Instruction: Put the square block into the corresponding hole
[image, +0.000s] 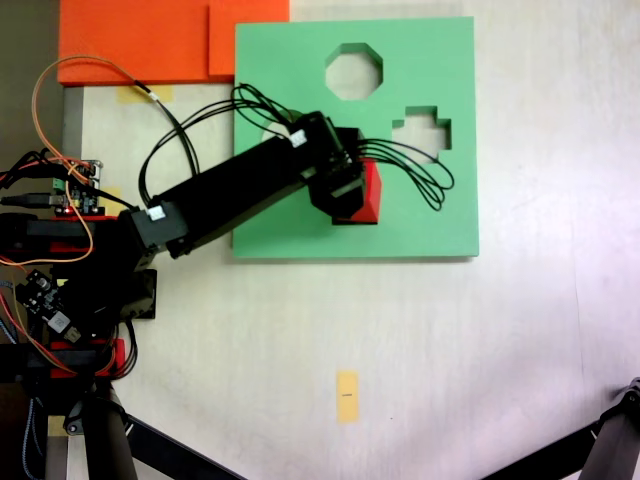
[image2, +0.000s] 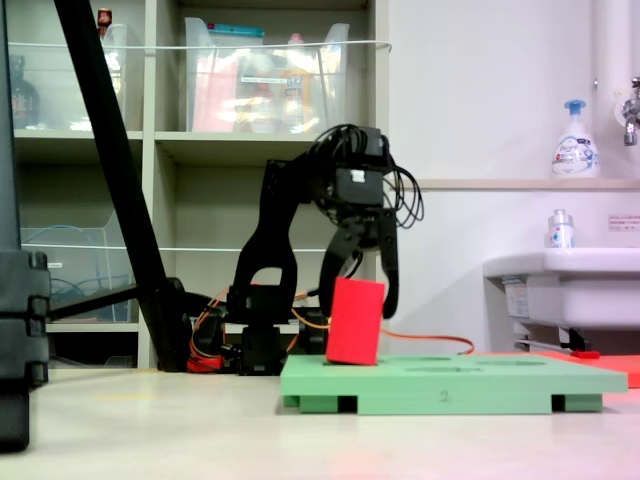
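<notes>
The red square block stands slightly tilted on the green foam board, its lower end at the board's top surface. My gripper comes down over it from above. One finger lies along each side of the block, and the jaws are shut on it. The octagonal cutout and the cross-shaped cutout lie open at the board's far side. The corresponding hole is hidden under the arm, gripper and block.
An orange foam slab lies beyond the board's top-left corner. A yellow tape strip sits on the table below the board. Circuit boards and wires crowd the arm's base at the left. A black tripod leg slants past.
</notes>
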